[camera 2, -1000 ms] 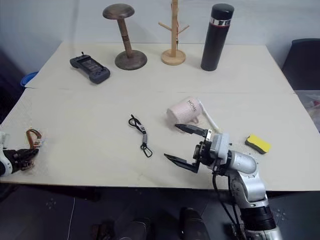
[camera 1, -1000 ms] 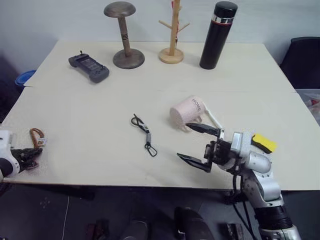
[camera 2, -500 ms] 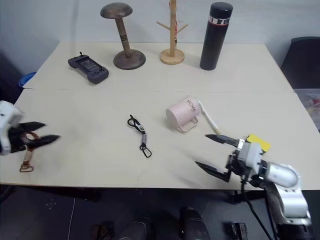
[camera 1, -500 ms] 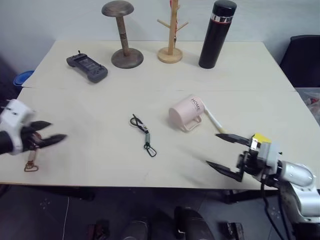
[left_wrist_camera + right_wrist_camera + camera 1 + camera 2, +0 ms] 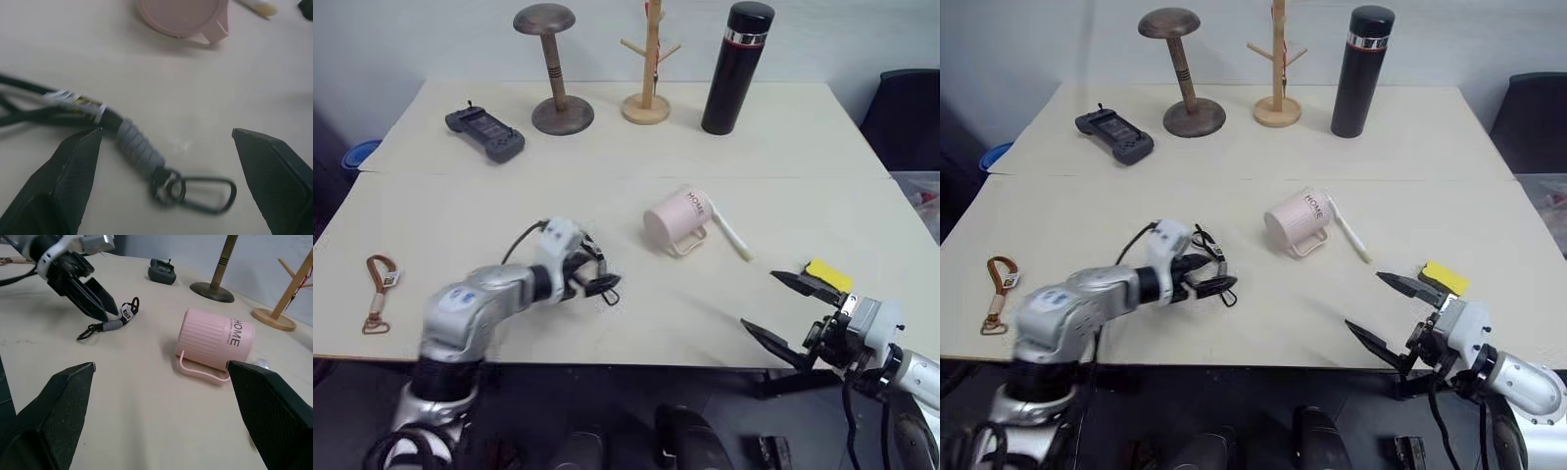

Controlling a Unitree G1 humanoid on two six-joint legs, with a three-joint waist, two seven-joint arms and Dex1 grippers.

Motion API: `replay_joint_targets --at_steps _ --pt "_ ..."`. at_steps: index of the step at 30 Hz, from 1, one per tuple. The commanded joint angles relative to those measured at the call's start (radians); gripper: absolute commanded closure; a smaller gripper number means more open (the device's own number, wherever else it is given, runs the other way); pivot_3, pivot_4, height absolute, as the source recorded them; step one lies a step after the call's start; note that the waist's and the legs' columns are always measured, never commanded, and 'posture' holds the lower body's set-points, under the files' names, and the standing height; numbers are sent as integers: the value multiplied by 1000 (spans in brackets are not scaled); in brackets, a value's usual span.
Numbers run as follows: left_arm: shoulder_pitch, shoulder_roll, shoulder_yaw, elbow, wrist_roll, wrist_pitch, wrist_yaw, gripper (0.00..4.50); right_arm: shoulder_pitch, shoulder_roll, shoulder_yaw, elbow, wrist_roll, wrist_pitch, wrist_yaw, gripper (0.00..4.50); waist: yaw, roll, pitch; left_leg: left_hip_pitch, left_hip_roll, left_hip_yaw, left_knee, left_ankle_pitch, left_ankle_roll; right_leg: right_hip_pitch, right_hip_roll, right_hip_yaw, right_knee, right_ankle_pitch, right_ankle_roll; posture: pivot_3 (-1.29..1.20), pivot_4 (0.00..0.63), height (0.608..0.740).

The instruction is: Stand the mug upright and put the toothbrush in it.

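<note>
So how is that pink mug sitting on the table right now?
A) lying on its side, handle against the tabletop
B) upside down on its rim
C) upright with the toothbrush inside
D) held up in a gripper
A: the pink mug lies on its side with its handle down on the table, and the white toothbrush lies on the table beside it, not inside.

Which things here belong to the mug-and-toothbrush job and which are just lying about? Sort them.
Job:
- mug, on its side
- toothbrush, flat on the table beside it

Lying about:
- black lanyard
- yellow sponge
- black flask
- handheld controller
- two wooden stands
- orange carabiner strap
</note>
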Motion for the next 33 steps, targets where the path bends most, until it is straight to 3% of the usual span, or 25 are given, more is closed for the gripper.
replay_joint_targets --at_steps 1,2,5,10,17,19,24,29,33 --pt "-42 -48 -61 75 72 36 80 22 5 6 2 -43 6 4 -21 0 -1 0 0 1 0 0 -1 0 0 0 1 1 0 0 0 0 150 740" --pt "-52 -44 -94 90 92 31 80 22 3 6 3 -48 9 7 -26 0 2 0 0 1 0 0 0 0 -1 0 1 1 -1 0 0 0 150 740" --pt "-60 -15 -154 111 131 5 61 801 -5 5 6 -54 16 14 -36 0 4 1 -1 3 0 0 0 1 -2 1 1 2 -2 0 0 0 150 740" --pt "-57 30 -131 159 162 -74 21 2255 -32 8 21 -37 18 19 -36 0 3 2 -1 4 0 -1 0 1 -2 2 1 2 -2 0 0 0 150 740" --pt "21 135 167 243 145 -305 -9 4291 -119 27 87 0 26 24 -19 0 -13 2 -1 4 1 0 -1 1 -3 0 2 2 -1 0 -1 0 150 740" --pt "47 181 252 265 169 -389 19 4365 -149 34 105 3 31 31 -19 0 -11 1 -1 4 1 -1 -1 1 -4 -1 2 2 -1 -1 -1 0 150 740" --pt "146 355 497 348 197 -393 67 4365 -226 69 173 9 41 45 -11 0 -3 -1 0 2 1 -2 -2 1 -4 -2 2 1 -2 -1 -1 0 150 740" --pt "254 446 609 458 222 -456 55 4365 -297 112 250 36 28 54 -7 0 6 -1 0 1 0 -2 -4 1 -2 -1 1 0 -4 -1 -1 0 150 740" --pt "311 465 610 495 199 -564 -50 3075 -319 114 267 59 24 56 0 0 19 -2 1 0 -1 -4 -3 1 -1 0 -1 -2 -4 -1 -1 0 150 740"
